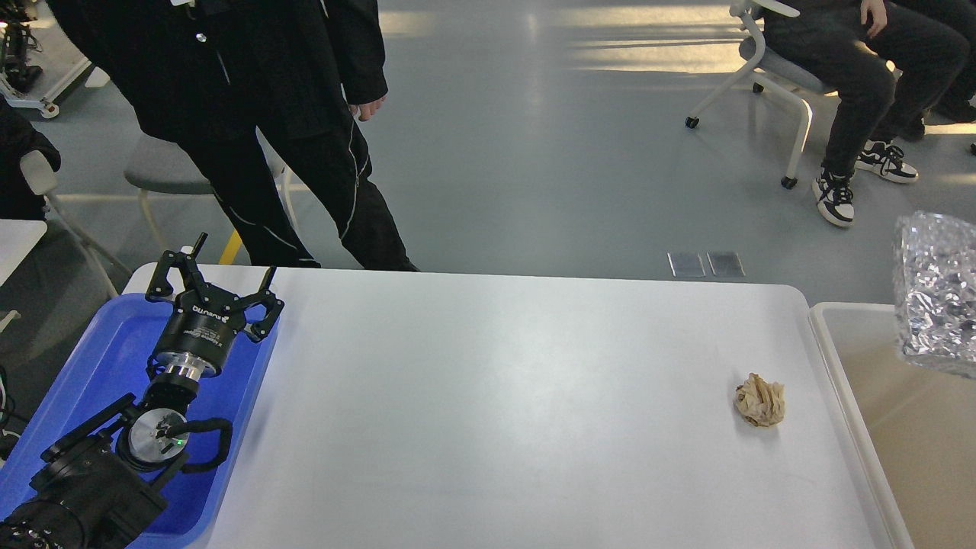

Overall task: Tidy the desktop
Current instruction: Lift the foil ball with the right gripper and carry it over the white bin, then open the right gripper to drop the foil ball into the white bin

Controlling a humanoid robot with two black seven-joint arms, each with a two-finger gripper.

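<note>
Large smooth white rectangular desktop [473,396] with rounded corners fills the middle of the head view, nearly bare. One item on it — a small crumpled beige paper wad [759,400], lying toward the right edge, well apart from everything else and near the beige-white bin [839,358] that butts against that edge. Judged light, soft and crushable, not slippery; a pinch across its middle from above should take it, with little force needed. A crinkled silvery foil mass [938,293] hangs in the air above the bin's far side, partly cut off by the frame. At the desktop's left edge lies a blue plastic tray [99,358]; the left gripper [215,286] hangs over the tray's far right part, fingers spread wide, holding nothing. Right gripper not in view. Open room is ample — the whole centre and near edge are clear, so a straight approach to the wad meets nothing. The wad lies far from the left gripper, across nearly the full width; the right side looks the handier reach. A person in black clothing [252,114] stands just beyond the far left corner; keep sweeps low there.
</note>
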